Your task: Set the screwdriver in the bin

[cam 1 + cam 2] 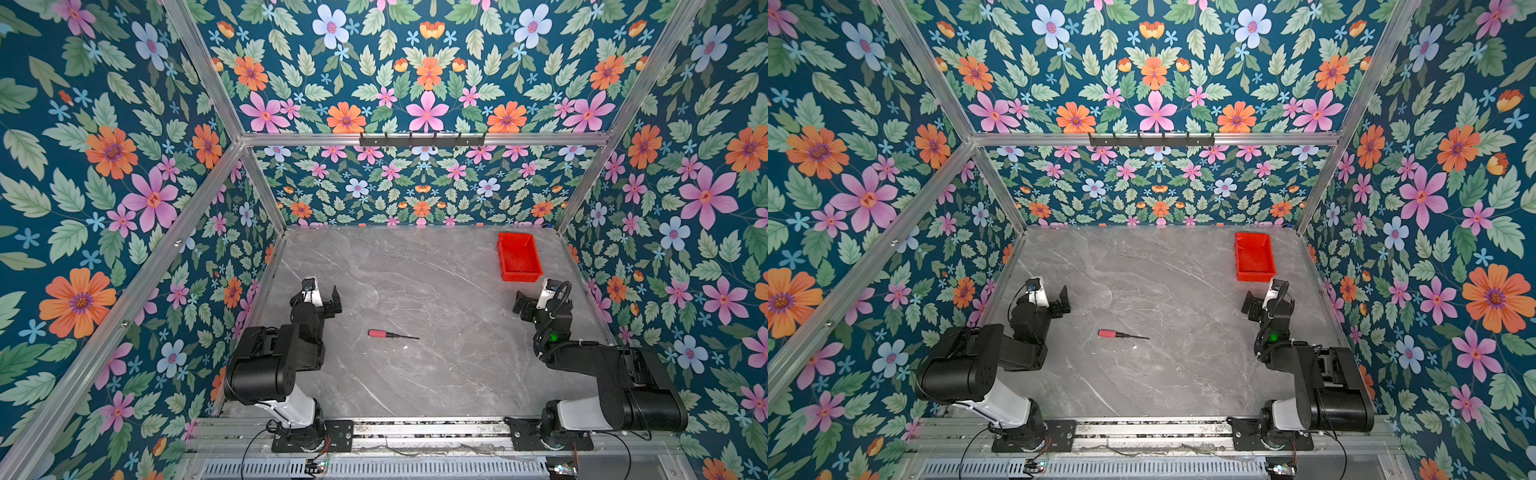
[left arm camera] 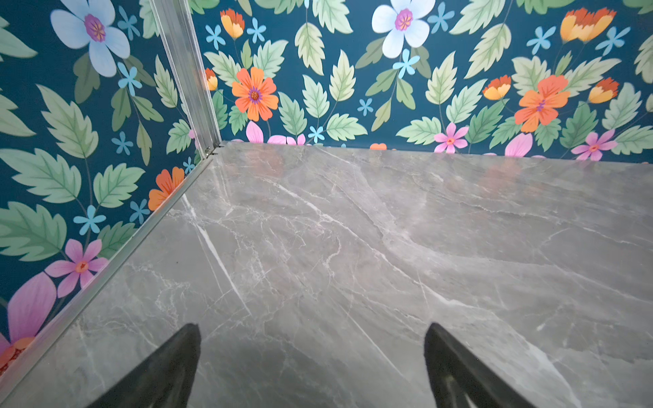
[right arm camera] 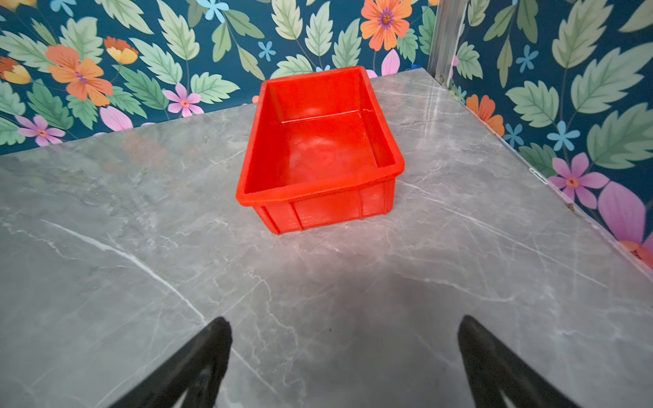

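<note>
The screwdriver lies flat on the grey marble tabletop near the front middle, its red handle to the left and its thin dark shaft pointing right. An empty red bin stands at the back right; in the right wrist view the bin sits just ahead of the jaws. My left gripper hovers open at the left, behind the screwdriver, over bare marble. My right gripper is open in front of the bin, holding nothing.
Floral-papered walls with aluminium frame posts close in the table on the left, back and right. A black hook rail hangs on the back wall. A small white speck lies beside the screwdriver's shaft.
</note>
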You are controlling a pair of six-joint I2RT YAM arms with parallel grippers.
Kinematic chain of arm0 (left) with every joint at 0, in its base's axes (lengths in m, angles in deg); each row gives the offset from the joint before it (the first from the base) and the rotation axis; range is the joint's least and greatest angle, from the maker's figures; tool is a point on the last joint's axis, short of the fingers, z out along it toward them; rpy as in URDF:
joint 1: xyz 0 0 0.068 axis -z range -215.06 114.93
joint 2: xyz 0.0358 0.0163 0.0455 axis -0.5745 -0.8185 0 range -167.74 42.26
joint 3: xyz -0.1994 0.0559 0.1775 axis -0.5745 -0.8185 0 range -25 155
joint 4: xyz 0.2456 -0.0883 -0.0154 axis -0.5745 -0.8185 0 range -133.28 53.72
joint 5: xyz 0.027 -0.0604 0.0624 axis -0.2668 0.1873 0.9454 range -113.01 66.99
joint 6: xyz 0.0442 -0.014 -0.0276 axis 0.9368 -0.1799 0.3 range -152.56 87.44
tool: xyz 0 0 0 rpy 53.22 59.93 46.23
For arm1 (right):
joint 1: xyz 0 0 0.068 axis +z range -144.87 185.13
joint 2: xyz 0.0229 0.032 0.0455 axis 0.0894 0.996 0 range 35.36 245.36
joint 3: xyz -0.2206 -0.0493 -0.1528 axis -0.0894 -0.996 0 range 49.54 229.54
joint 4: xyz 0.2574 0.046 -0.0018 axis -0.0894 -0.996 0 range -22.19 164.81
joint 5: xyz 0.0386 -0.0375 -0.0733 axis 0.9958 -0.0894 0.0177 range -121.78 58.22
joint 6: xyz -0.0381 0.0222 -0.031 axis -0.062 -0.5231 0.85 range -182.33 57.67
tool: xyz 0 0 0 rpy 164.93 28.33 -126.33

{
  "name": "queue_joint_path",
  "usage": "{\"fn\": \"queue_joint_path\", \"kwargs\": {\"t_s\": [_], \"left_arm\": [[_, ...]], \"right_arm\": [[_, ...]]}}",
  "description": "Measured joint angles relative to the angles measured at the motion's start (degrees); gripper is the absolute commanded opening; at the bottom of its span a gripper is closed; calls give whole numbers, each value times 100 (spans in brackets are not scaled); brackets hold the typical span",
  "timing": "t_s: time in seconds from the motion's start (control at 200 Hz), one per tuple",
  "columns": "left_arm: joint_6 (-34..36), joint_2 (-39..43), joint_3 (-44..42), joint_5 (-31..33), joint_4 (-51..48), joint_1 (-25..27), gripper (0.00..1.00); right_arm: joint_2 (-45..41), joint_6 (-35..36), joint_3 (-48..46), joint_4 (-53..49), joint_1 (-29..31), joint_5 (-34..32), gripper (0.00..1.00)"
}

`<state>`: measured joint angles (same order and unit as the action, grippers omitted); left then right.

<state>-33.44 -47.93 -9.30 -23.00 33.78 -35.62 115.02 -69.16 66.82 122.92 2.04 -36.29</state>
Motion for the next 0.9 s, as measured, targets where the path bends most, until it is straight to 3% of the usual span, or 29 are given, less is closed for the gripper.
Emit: {"fn": "queue_joint_path", "kwargs": {"t_s": [0.245,0.5,0.695,0.9], "left_arm": [[0,1235,20,-31,-769,2,100],[-11,2498,249,-457,-2142,59,100],[103,3152,505,-940,-3239,153,100],[192,3606,695,-1316,-4133,323,100]], "right_arm": [[-496,127,219,-616,7,319,99],[-1740,341,420,-1674,142,592,99],[-2474,592,710,-2592,555,737,99],[-2636,804,1119,-3263,1211,881,99]]}}
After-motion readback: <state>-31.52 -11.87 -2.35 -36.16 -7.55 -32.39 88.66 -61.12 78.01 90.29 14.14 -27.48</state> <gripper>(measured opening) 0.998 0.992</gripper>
